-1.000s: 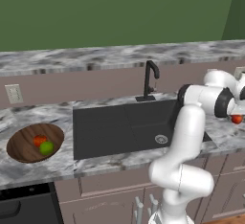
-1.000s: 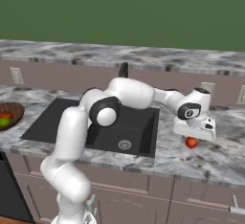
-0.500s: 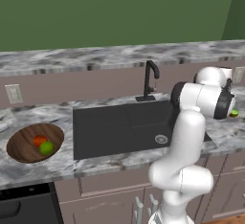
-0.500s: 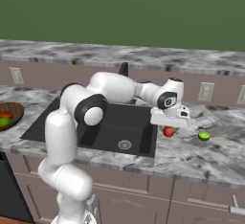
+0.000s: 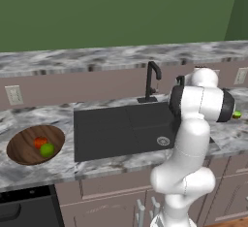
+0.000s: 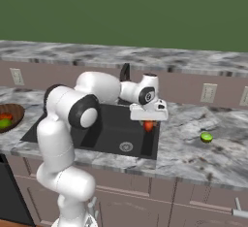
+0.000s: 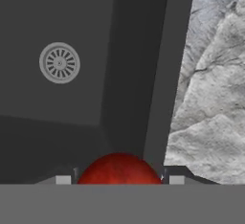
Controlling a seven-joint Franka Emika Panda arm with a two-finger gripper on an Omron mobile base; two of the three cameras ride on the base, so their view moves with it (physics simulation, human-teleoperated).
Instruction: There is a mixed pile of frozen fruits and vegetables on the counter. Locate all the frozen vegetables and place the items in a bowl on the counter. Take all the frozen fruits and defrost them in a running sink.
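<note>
My gripper (image 6: 148,122) is shut on a small glossy red ball (image 6: 148,125), one of the frozen fruits, and holds it just above the right rim of the dark grey sink (image 6: 99,130). In the hand view the red ball (image 7: 119,169) sits between the fingertips (image 7: 176,180), with the sink's drain (image 7: 59,62) above and to the left. The flattish green fruit (image 6: 207,137) lies on the marbled counter (image 6: 193,148) to the right of the sink. At the left, the wooden bowl (image 5: 22,149) holds the red-orange tomato-like vegetable (image 5: 40,142) and the bright green ball (image 5: 47,149).
A thin black faucet (image 5: 152,78) stands behind the sink, and no water is seen running from it. Wall outlets (image 6: 209,92) sit on the backsplash. My own arm blocks the sink's right end in the left base view.
The arm has swung left with the red ball, from over the counter on the right to the sink's right rim. The green fruit has stayed where it was.
</note>
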